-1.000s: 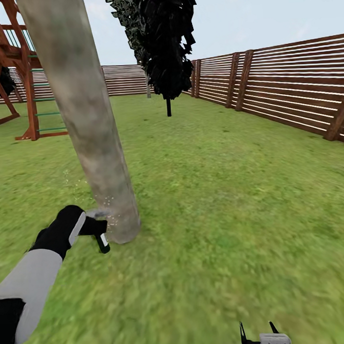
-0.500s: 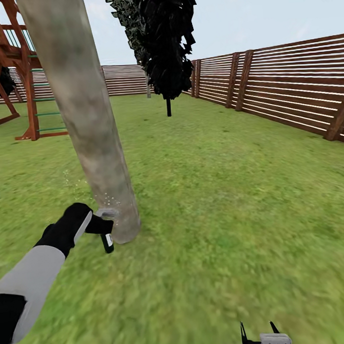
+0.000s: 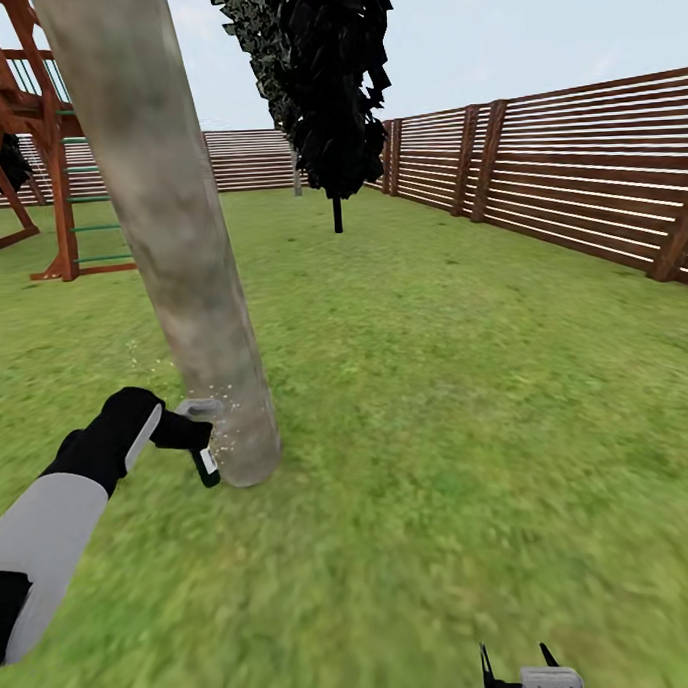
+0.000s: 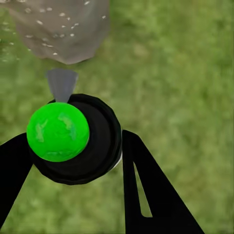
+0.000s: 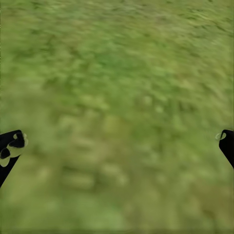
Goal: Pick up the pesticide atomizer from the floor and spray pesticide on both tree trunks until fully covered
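The ground is a wide green lawn (image 3: 457, 399), a little blurred near the robot. A brown fence (image 3: 577, 174) of horizontal wooden slats closes the garden at the right and at the far side. At the far left stands a red-brown wooden play frame (image 3: 35, 147) with a green ladder. Further back, near the fence corner, grows a thin-stemmed tree with dark leaves (image 3: 323, 85). Above the fence the sky is pale blue.

Close to the robot rises a thick tree trunk (image 3: 169, 232), pale grey-brown and blotchy, leaning slightly. The left gripper (image 3: 183, 433) is low beside the foot of this trunk, and its jaws are closed around the pesticide atomizer (image 3: 200, 445), which is held just beside the trunk with the pale grey spray head toward the bark. In the left wrist view the atomizer (image 4: 73, 139) sits between the two black fingers (image 4: 146, 190), with the grey nozzle pointing at the trunk base (image 4: 63, 29). Fine whitish specks of pesticide (image 3: 223, 434) float at the trunk foot.

The right gripper (image 3: 518, 667) is at the lower edge of the head view, over grass; in the right wrist view its fingertips (image 5: 10, 146) stand wide apart and hold nothing.

Compared with half a second ago, the left arm has drawn back and slightly up, so the atomizer is a bit higher on the trunk foot. The cloud of specks beside the nozzle is denser now. The right gripper has not moved.
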Robot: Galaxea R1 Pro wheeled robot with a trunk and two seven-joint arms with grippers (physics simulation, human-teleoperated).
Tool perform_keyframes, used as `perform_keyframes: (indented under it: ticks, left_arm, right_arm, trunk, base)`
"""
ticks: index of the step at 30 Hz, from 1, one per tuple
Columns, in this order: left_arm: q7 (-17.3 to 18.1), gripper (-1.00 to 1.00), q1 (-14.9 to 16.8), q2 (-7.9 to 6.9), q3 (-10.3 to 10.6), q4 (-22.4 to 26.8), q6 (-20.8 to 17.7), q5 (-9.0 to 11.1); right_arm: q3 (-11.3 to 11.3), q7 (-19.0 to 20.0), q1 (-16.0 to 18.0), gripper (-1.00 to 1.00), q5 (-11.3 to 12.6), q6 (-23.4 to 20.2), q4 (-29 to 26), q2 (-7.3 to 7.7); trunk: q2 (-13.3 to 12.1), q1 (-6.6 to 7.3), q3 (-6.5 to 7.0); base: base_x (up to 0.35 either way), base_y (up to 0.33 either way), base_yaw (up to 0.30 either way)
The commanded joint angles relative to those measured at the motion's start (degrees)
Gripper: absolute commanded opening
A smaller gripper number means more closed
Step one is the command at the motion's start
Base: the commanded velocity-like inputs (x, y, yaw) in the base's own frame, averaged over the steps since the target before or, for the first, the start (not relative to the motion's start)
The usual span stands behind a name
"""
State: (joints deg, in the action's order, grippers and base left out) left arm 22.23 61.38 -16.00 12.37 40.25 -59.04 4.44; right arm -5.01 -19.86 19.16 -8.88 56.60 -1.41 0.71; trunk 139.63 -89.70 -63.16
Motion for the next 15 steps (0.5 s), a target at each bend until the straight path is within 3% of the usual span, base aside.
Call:
perform_keyframes:
  ticks: [1, 7, 12, 15]
  left_arm:
    - [0.00, -1.00, 0.00, 0.02, 0.05, 0.00, -0.02, 0.14]
    - [0.00, -1.00, 0.55, 0.72, 0.97, 0.64, -0.02, 0.05]
    - [0.06, -1.00, 5.18, 1.25, 2.97, -0.16, -0.09, 0.12]
    - [0.08, -1.00, 7.25, 0.54, 3.09, -1.95, -0.11, 0.11]
  right_arm:
    - [0.00, 0.00, 0.00, 1.00, 0.00, 0.00, 0.00, 0.00]
    - [0.02, 0.00, 0.00, 1.00, 0.00, 0.00, 0.00, 0.06]
    - [0.05, 0.00, 0.00, 1.00, 0.00, 0.00, 0.00, 0.08]
    - [0.06, 0.00, 0.00, 1.00, 0.00, 0.00, 0.00, 0.08]
  trunk:
    - [0.00, 0.00, 0.00]
    - [0.00, 0.00, 0.00]
    - [0.00, 0.00, 0.00]
    - [0.00, 0.00, 0.00]
  base:
    - [-0.012, 0.000, 0.000]
    - [-0.204, 0.000, 0.000]
    - [-0.014, 0.000, 0.000]
    - [0.000, 0.000, 0.000]
